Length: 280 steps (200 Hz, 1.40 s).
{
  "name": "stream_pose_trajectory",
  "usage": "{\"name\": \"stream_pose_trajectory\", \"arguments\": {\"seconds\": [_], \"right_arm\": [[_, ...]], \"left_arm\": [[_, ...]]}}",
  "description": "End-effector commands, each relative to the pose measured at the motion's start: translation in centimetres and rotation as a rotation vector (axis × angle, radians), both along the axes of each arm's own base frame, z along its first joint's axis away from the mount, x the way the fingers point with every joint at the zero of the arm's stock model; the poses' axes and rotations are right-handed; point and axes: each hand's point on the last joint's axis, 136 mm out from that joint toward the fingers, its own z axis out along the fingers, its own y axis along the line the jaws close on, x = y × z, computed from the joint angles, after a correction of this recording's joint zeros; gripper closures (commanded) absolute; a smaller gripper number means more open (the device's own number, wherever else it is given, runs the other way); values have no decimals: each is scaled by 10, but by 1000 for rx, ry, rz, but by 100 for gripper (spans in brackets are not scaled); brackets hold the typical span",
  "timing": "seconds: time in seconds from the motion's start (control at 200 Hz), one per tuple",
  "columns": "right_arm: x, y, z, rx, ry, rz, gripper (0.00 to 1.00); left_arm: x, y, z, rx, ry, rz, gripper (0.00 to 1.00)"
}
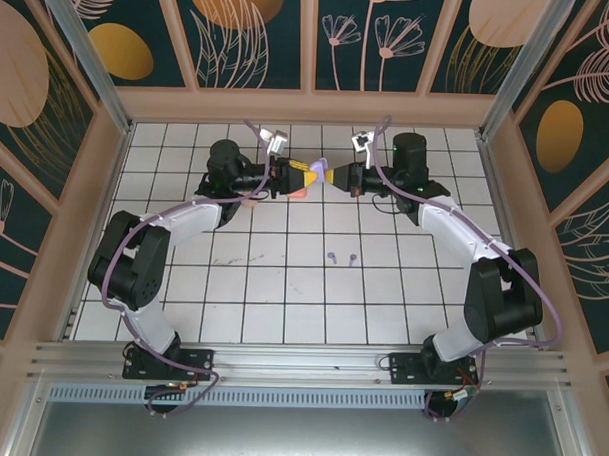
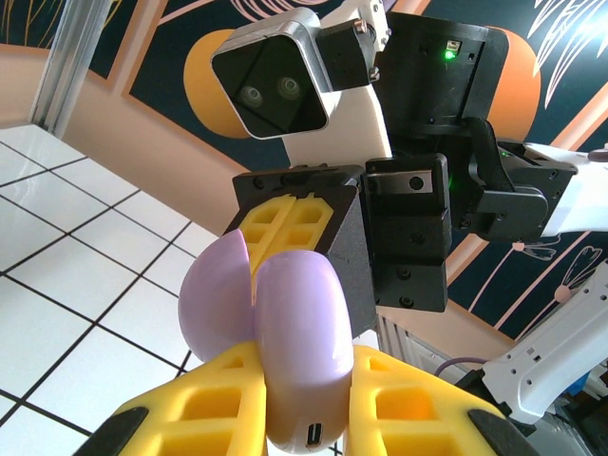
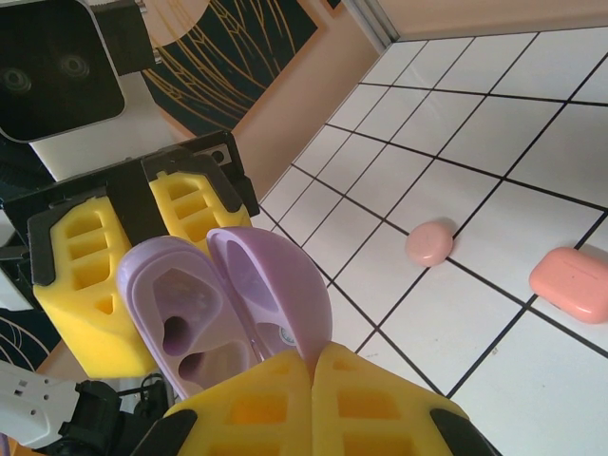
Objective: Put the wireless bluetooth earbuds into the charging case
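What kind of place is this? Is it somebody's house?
Probably a robot practice booth, not a house: a left arm and right arm bolted to a metal rail, a white tiled table, painted wall panels around.

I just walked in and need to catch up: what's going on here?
The left gripper holds a lilac oval plastic charging case up off the white tiled table, while the right gripper pinches its opened lid. Both wells inside look empty. Two small purple earbuds lie on the tiles, not yet picked up.
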Motion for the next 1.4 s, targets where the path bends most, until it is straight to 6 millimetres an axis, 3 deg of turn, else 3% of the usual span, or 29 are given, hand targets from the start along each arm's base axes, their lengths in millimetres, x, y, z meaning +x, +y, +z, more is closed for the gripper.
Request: {"name": "stream_pose_trajectory", "arguments": {"seconds": [0.0,0.075,0.285,0.455,0.475,0.52,0.676,0.826,0.991,1.116,1.191,1.216,1.396], "right_arm": [[11,5,25,30,-91,-9,100],[10,5,25,25,-90,-13,100],[22,0,10,-40,-65,-78,100],[29,-5,1,-82,-49,-111,100],[29,-5,0,-88,-46,-113,100],[30,-6,-2,-100,-47,-113,100],[35,-12,-14,-190,-46,-125,100],[40,-20,-37,-312,-49,-131,100],[42,-27,-51,-425,-101,-143,100],[40,-28,-55,-506,-162,-150,100],[40,-27,-54,-540,-195,-155,100],[40,-26,-53,-545,-204,-151,100],[36,-15,-49,-564,-242,-120,100]], "left_arm": [[-10,-6,5,-2,-38,-51,100],[-7,-5,4,2,-35,-35,100],[3,-3,2,20,-54,43,51],[7,1,-6,47,-57,83,29],[4,3,5,41,-81,88,27],[3,6,4,55,-84,97,22],[10,16,-16,209,-102,157,10],[26,29,-50,454,-118,221,7],[32,42,-72,616,-131,241,7],[32,46,-79,690,-135,215,10],[31,47,-73,708,-149,197,12],[33,46,-84,725,-130,179,13],[31,38,-82,732,-120,99,21]]}}
